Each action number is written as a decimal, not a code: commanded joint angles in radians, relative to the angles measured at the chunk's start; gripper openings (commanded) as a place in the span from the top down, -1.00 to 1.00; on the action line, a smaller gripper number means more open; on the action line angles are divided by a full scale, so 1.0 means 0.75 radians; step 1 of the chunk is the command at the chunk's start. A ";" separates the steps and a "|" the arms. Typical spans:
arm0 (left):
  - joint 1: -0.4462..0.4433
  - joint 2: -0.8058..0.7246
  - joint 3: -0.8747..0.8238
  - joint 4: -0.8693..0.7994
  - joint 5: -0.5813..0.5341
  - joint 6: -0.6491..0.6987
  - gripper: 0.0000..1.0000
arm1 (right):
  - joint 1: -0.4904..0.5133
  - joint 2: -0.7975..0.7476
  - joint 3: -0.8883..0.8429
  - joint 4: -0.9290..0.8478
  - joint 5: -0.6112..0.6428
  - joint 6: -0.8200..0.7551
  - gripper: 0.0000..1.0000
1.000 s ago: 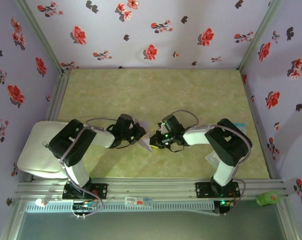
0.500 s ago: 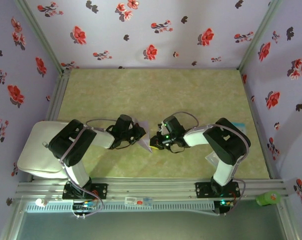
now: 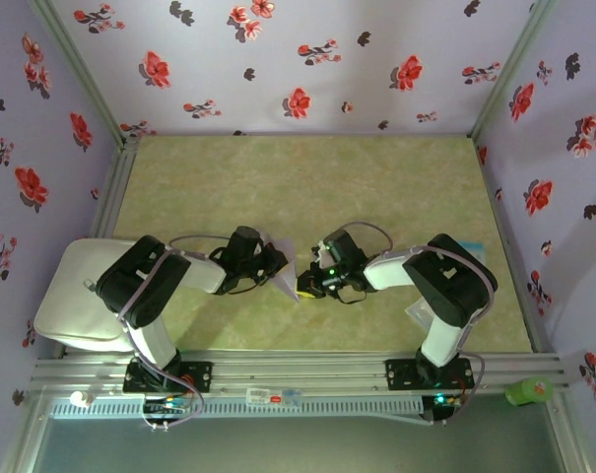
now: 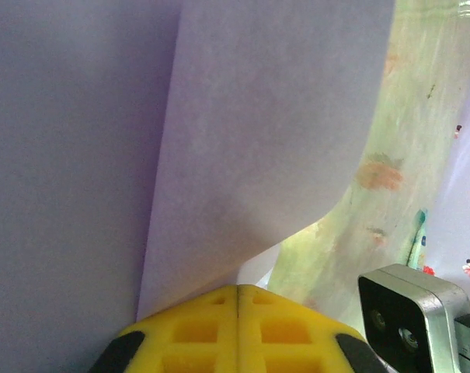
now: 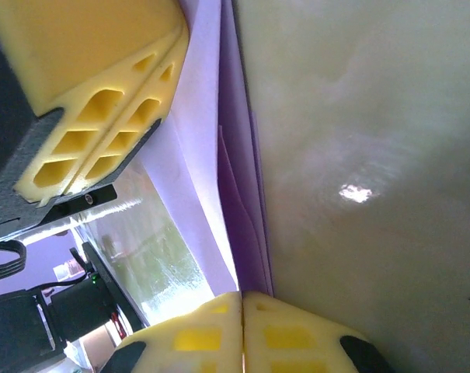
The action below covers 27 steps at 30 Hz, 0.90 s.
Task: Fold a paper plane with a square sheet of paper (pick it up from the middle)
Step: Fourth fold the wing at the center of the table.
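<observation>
From above I see the left gripper (image 3: 278, 266) and right gripper (image 3: 305, 285) meeting mid-table (image 3: 278, 177), the sheet of paper (image 3: 290, 268) a pale sliver between them. The left wrist camera shows its 2 fingers (image 4: 196, 330) pressed together on the sheet's lower edge. The right wrist camera shows its fingers (image 5: 297, 338) clamped on folded layers.

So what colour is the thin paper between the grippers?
The thin folded paper sheet is pale lavender; left wrist view.
</observation>
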 commanded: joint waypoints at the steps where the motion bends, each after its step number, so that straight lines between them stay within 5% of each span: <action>1: 0.011 0.045 -0.040 -0.092 -0.057 -0.002 0.95 | 0.007 -0.003 -0.029 -0.100 -0.060 -0.045 0.85; 27: 0.011 0.035 -0.046 -0.099 -0.070 -0.004 0.95 | 0.050 0.005 0.044 -0.491 0.003 -0.317 0.80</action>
